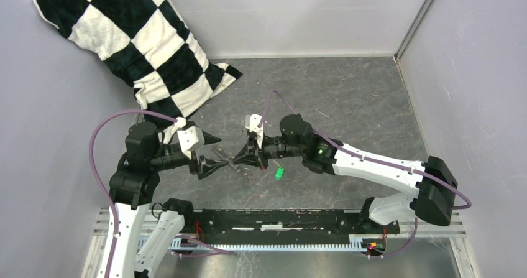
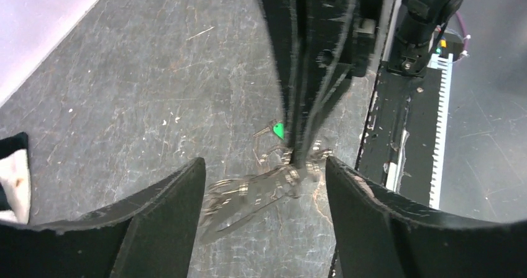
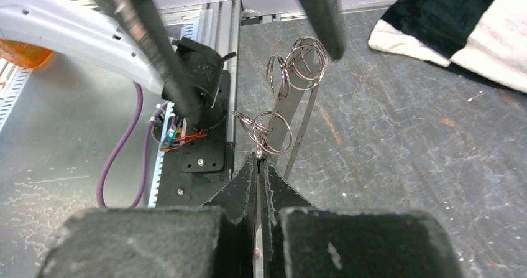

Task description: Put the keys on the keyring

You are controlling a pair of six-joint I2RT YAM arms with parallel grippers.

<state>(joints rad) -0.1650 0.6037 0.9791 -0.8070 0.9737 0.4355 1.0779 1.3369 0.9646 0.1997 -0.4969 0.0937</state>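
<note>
The keyring (image 3: 273, 129) is a thin silvery loop with small rings strung along it. My right gripper (image 3: 258, 161) is shut on its near end and holds it well above the table. In the top view the right gripper (image 1: 244, 159) meets my left gripper (image 1: 225, 163) at mid-table. The left gripper (image 2: 262, 180) is open, and the blurred keyring (image 2: 255, 188) lies between its fingers without touching them. The key, with its green tag (image 1: 279, 173), lies loose on the table, right of the keyring. It also shows in the left wrist view (image 2: 278, 130).
A black-and-white checked pillow (image 1: 133, 41) lies at the back left. The black base rail (image 1: 286, 221) runs along the near edge. Grey walls close in the left, back and right sides.
</note>
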